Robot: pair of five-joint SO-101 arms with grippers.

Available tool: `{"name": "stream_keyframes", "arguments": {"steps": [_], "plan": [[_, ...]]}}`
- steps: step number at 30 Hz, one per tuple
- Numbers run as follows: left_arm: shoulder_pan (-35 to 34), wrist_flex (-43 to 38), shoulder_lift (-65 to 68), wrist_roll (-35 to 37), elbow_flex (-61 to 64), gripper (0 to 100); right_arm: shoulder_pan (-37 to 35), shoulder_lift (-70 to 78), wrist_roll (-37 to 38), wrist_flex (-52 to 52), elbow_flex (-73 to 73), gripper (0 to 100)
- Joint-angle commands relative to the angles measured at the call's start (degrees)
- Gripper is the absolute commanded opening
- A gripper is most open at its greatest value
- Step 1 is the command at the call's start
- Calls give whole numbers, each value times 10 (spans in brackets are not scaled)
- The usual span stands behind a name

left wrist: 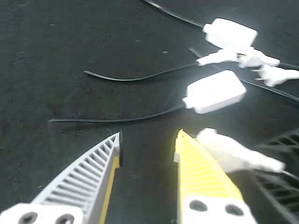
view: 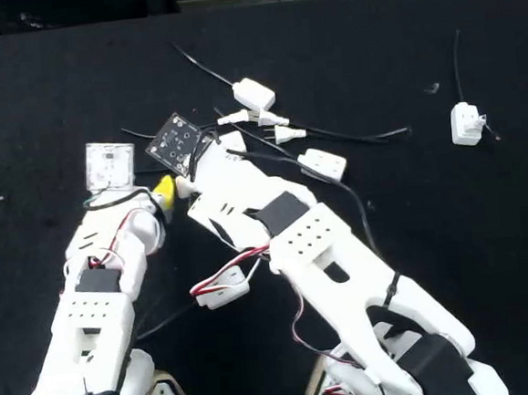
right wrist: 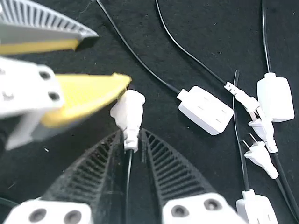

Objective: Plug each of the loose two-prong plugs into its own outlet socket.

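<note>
The right gripper's [right wrist: 133, 142] black fingers are clamped on a white plug [right wrist: 127, 112] near the table's [view: 53, 77] middle. The left gripper's [left wrist: 147, 140] fingers stand apart, the yellow one just beside it. 3 loose plugs [right wrist: 259, 158] and several sockets [right wrist: 205, 109] lie near.

A robotics lab bench is suggested; a tabletop [view: 44, 77] is draped in black cloth; two white arms [view: 90, 312] are set at it.

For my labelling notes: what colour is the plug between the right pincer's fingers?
The plug is white, its cord black; best in the right wrist view.
</note>
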Motion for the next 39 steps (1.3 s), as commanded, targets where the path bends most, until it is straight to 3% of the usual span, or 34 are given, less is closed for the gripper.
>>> {"name": "stream_keyframes", "arguments": {"steps": [1,15,17,22,26,31,39], "plan": [[-23,-10,-6,-1,-7,195,-8,-29,0,12,-4,11],[-10,-5,-6,16,15,195,-13,-29,0,49,-27,11],[-39,42,-7,16,1,195,-8,-29,13,108,-58,11],[-141,281,-19,15,-64,197,7,-7,73,352,-188,11],[-184,406,-41,-18,-80,195,7,35,116,494,-281,11],[-190,447,-81,-80,-17,195,8,107,141,582,-347,11],[-193,447,-187,-135,77,195,6,153,127,582,-349,11]]}}
